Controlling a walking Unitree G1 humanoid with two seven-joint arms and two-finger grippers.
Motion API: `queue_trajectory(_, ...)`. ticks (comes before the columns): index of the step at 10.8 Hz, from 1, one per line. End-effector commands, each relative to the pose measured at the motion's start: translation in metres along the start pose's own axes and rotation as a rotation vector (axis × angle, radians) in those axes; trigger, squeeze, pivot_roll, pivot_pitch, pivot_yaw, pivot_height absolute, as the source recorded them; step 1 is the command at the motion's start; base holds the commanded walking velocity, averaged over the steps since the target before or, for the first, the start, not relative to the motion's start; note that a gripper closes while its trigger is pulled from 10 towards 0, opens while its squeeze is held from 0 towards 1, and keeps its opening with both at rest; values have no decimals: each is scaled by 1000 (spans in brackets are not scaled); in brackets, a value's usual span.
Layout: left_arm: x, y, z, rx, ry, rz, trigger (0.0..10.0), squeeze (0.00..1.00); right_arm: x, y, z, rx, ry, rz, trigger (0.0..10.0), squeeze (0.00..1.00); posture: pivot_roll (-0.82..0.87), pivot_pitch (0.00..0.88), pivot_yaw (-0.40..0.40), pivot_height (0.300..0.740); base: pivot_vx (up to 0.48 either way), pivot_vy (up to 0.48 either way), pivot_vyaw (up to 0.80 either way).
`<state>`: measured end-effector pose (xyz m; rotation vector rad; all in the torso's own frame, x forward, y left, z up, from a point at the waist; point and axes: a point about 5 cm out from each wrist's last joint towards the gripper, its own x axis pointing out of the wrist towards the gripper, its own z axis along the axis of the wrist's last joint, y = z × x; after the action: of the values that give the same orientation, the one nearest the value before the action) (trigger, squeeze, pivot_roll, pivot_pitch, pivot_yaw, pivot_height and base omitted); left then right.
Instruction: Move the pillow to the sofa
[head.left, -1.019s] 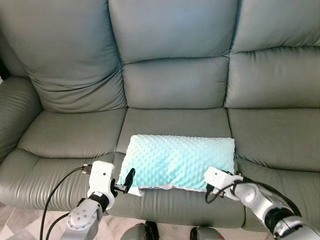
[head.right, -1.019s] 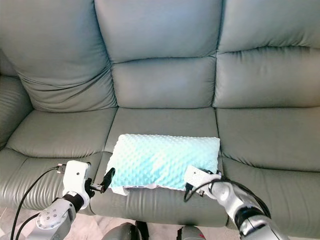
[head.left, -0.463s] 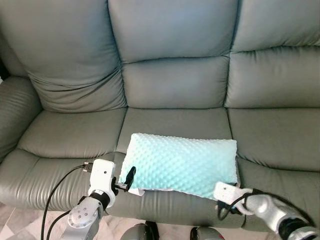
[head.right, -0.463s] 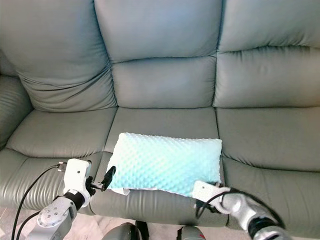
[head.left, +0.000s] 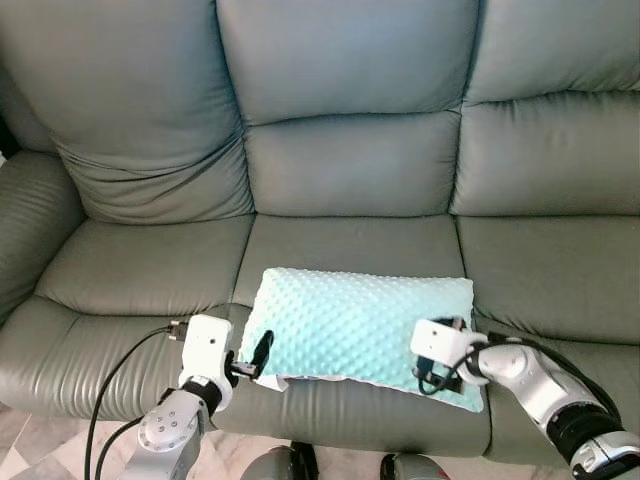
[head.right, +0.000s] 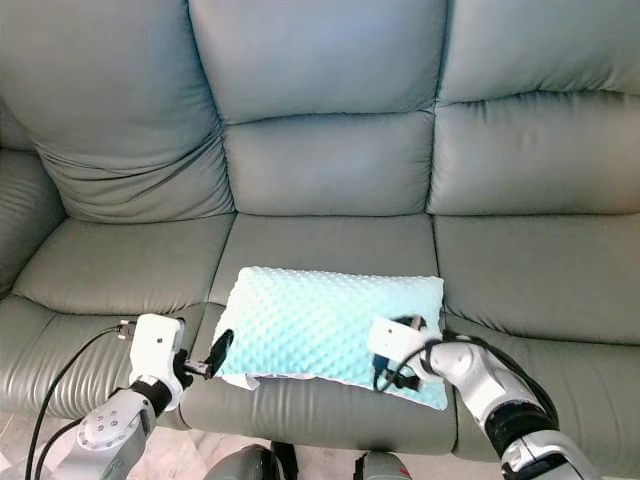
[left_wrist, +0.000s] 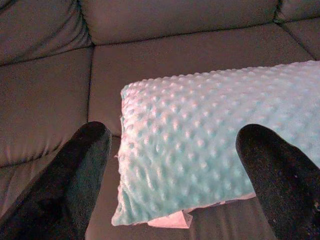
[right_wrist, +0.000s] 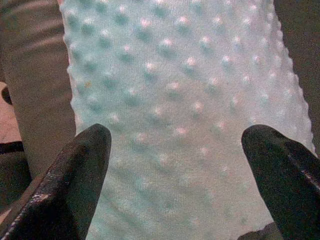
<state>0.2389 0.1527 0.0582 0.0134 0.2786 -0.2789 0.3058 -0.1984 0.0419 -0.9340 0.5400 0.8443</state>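
A light aqua dotted pillow (head.left: 355, 322) lies on the middle seat of the grey leather sofa (head.left: 350, 165), close to the seat's front edge. My left gripper (head.left: 258, 358) is at the pillow's left front corner, open. In the left wrist view the pillow (left_wrist: 210, 145) lies just ahead of its two spread fingers (left_wrist: 75, 185). My right gripper (head.left: 443, 376) is over the pillow's right front corner, open. In the right wrist view its fingers (right_wrist: 75, 180) straddle the dotted fabric (right_wrist: 180, 100) from close above.
The sofa's left seat (head.left: 140, 270) and right seat (head.left: 550, 270) flank the pillow. A padded armrest (head.left: 30, 220) rises at the far left. Pale tiled floor (head.left: 15, 440) shows below the seat's front edge. A black cable (head.left: 110, 385) loops from my left wrist.
My right arm dropped back off the pillow's front edge, then came up and forward over its right front corner. The pillow's right end shifted slightly. The left gripper barely moved.
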Motion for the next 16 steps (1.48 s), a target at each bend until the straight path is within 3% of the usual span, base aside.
queue_trajectory(1,-2,2,-8,6,35,4,10000,0,1,8,5,37,-31,46,10000,1000,-227,192,151,740,0,0,0)
queue_trajectory(2,-1,1,-9,5,37,0,10000,0,3,20,19,220,-134,156,10000,1000,-230,192,152,740,0,0,0)
queue_trajectory(3,-1,1,-9,5,37,-1,10000,0,2,25,21,259,-161,200,10000,1000,-230,192,152,740,0,0,0)
queue_trajectory(4,-1,1,-9,6,39,-3,10000,0,-3,38,28,312,-216,330,10000,1000,-227,194,152,740,0,0,0)
queue_trajectory(6,-2,1,-11,3,46,0,10000,0,-13,58,16,331,-173,495,10000,1000,-228,197,150,740,0,0,0)
queue_trajectory(7,-2,0,-14,0,55,-1,10000,0,-12,65,2,355,-109,501,10000,1000,-231,200,150,740,0,0,0)
queue_trajectory(8,-2,-2,-19,-33,73,-17,10000,0,-5,66,-11,373,-37,436,10000,1000,-230,199,149,740,0,0,0)
queue_trajectory(9,-7,-11,-23,-103,91,-131,10000,0,1,65,-21,357,44,344,10000,1000,-230,199,149,740,0,0,0)
queue_trajectory(10,-19,-24,-32,-121,178,-273,10000,0,5,67,-26,309,91,307,10000,1000,-216,201,151,740,0,0,0)
queue_trajectory(11,-24,-27,-34,-110,198,-312,10000,0,7,68,-27,284,103,308,10000,1000,-214,202,153,740,0,0,0)
queue_trajectory(14,-29,-15,-43,-65,248,-312,10000,0,20,66,-23,211,128,238,10000,1000,-206,206,156,740,0,0,0)
queue_trajectory(16,-28,-11,-50,-42,287,-315,10000,0,27,58,-21,251,136,101,10000,1000,-198,208,155,740,0,0,0)
